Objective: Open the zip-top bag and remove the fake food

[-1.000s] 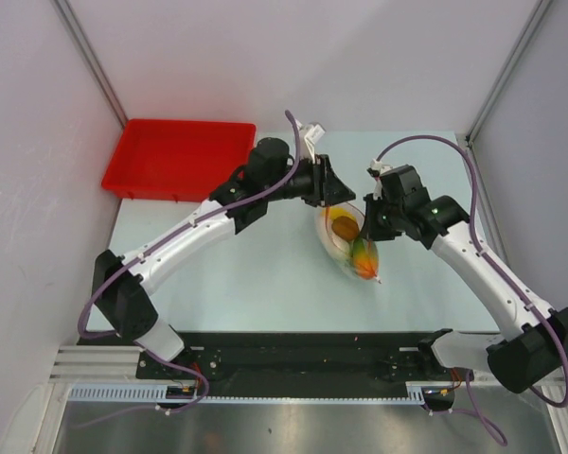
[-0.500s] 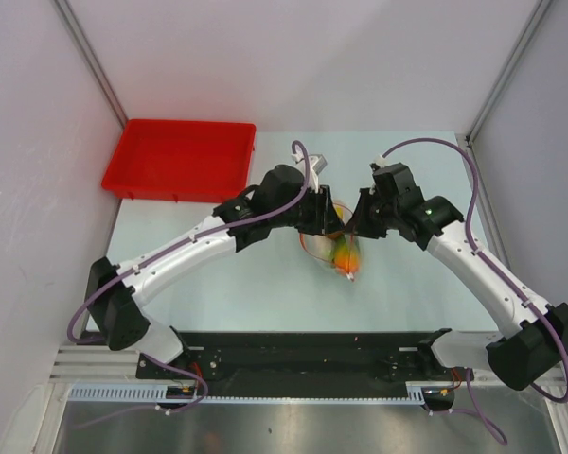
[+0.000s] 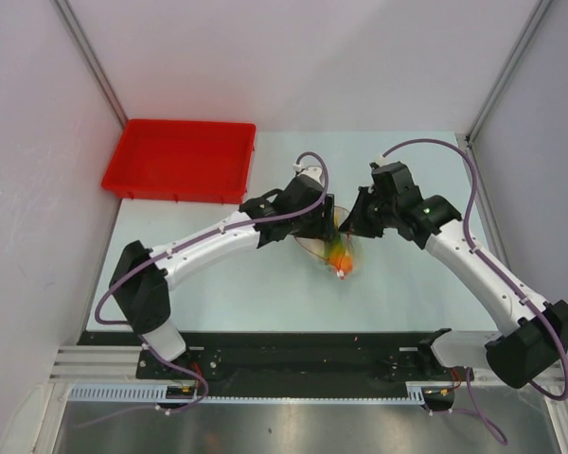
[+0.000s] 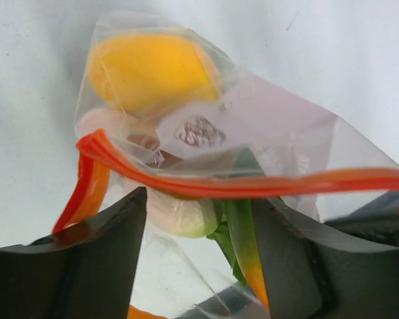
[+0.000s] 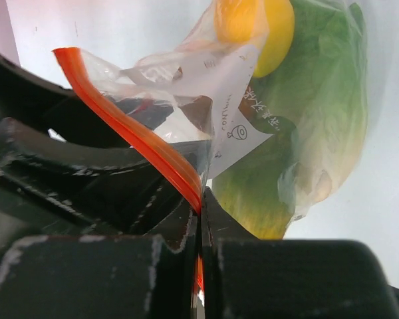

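Pale table (image 3: pixel 218 284) below: right claw (image 5: pixel 201 203) pinches zip-top bag (image 4: pixel 266 119) (fake food (image 4: pixel 149 70) inside); left claw (image 4: pixel 199 199) gapes.

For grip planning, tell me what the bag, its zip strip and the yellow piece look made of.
Zip-top bag: thin clear plastic film, glossy, creased, contents showing through.
Zip strip: thicker orange-red plastic, likely semi-rigid.
Yellow piece: smooth moulded plastic, apparently, with soft sheen.

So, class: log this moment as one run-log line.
phase: reaching into open bag for food | right gripper: shut on zip strip | left gripper: open, entering bag mouth | food: inside bag
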`<move>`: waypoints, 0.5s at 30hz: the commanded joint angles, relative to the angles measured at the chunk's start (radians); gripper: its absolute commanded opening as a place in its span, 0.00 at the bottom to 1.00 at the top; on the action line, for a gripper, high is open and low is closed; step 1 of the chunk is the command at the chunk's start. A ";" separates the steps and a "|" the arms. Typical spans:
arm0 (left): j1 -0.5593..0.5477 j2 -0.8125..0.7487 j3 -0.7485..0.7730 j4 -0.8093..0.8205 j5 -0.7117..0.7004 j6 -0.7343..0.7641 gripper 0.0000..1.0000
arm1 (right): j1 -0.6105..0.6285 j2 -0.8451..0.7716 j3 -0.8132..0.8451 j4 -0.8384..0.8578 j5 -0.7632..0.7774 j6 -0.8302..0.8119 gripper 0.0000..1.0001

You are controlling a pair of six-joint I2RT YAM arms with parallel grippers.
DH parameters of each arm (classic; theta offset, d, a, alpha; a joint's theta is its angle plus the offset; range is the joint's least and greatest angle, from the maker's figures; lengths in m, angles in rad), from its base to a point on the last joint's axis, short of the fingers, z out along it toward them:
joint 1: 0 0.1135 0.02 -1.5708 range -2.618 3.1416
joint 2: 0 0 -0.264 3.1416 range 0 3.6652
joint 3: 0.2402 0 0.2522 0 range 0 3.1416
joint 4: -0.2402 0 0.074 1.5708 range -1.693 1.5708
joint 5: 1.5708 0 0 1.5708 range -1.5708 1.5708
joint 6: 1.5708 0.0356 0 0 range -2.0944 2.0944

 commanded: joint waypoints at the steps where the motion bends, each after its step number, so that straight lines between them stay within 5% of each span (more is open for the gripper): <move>1: -0.004 0.023 0.052 0.053 -0.044 0.003 0.71 | -0.002 0.008 0.041 0.033 -0.022 0.011 0.00; 4: -0.004 0.056 0.068 0.047 -0.069 0.003 0.82 | -0.005 0.010 0.041 0.030 -0.030 0.000 0.00; 15: -0.008 0.154 0.097 -0.006 -0.124 0.036 0.82 | -0.022 0.025 0.042 0.017 -0.045 -0.024 0.00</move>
